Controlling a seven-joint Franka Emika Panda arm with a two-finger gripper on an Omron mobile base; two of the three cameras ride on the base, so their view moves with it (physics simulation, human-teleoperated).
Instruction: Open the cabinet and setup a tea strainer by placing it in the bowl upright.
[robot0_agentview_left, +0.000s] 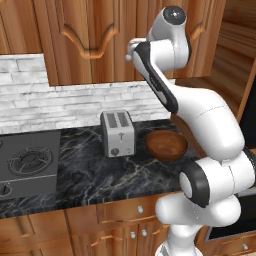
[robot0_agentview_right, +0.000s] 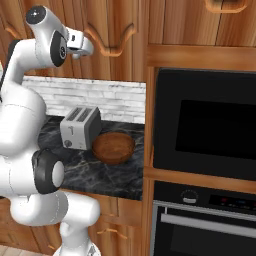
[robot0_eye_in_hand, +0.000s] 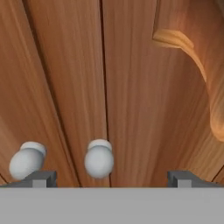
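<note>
Hand view, nearest: jaws seen spread wide, released, nothing between them; the gripper (robot0_eye_in_hand: 109, 177) is set close before the cabinet (robot0_eye_in_hand: 131, 87), doors shut. Two round silver knobs are seen just above the fingertips (robot0_eye_in_hand: 41, 178), the left knob (robot0_eye_in_hand: 27, 161) near one tip, the right knob (robot0_eye_in_hand: 99, 158) between the tips.

Base views: the knobs are hidden by the hand. The worktop (robot0_agentview_left: 100, 175) of dark marble is shown, with a silver toaster (robot0_agentview_left: 118, 133) and the bowl (robot0_agentview_left: 166, 145) just beside it, apart. A stove (robot0_agentview_left: 27, 162) is noted left; a black oven (robot0_agentview_right: 205, 125) right.

Arm raised high, elbow bent, hand (robot0_agentview_right: 80, 45) levelled at the cabinet doors. Tea strainer not located.
</note>
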